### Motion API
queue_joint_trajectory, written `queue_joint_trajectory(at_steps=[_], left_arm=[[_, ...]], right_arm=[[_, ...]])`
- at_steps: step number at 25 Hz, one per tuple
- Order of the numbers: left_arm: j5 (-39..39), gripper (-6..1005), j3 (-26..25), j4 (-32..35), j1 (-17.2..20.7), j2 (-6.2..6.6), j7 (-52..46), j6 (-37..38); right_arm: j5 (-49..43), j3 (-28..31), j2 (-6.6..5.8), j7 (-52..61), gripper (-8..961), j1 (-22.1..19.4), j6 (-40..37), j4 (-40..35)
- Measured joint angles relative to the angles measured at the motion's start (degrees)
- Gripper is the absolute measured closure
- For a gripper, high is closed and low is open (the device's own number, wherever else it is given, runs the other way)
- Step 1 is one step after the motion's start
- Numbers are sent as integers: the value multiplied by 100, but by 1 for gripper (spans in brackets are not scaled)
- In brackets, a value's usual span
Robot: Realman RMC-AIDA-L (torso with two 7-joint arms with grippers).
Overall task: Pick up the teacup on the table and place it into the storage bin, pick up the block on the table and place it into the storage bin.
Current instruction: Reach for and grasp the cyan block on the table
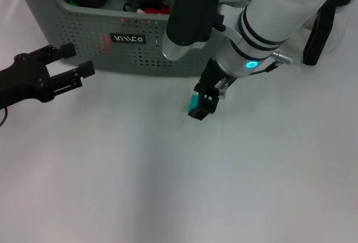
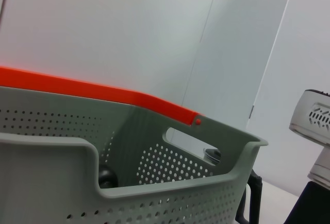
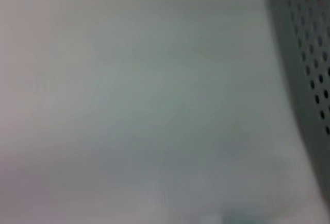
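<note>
Bare white surface [image 1: 168, 187] lay nearest. Beyond it the right tool [image 1: 202, 104] pointed down just in front of the bin [image 1: 84, 31], clamped on a teal block [image 1: 194, 102]. To finish well, it needed a straight lift clear of the dipped rim before moving over. Far left, the left tool [image 1: 75, 61] waited, prongs apart.

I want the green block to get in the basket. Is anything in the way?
Only the storage bin's own front wall stands between. The right claw holds the block low in front of it, so it must lift over the rim.
</note>
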Motion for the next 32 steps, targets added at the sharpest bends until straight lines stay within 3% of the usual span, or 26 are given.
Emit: queue_joint_trajectory(at_steps=[12,32], left_arm=[[1,271,0,-1,8,-7,17,12],[24,271,8,-49,18,-14,27,17]], right_arm=[[138,-132,10,843,340,-6,421,246],[415,-222,5,811,340,-17,315,439]])
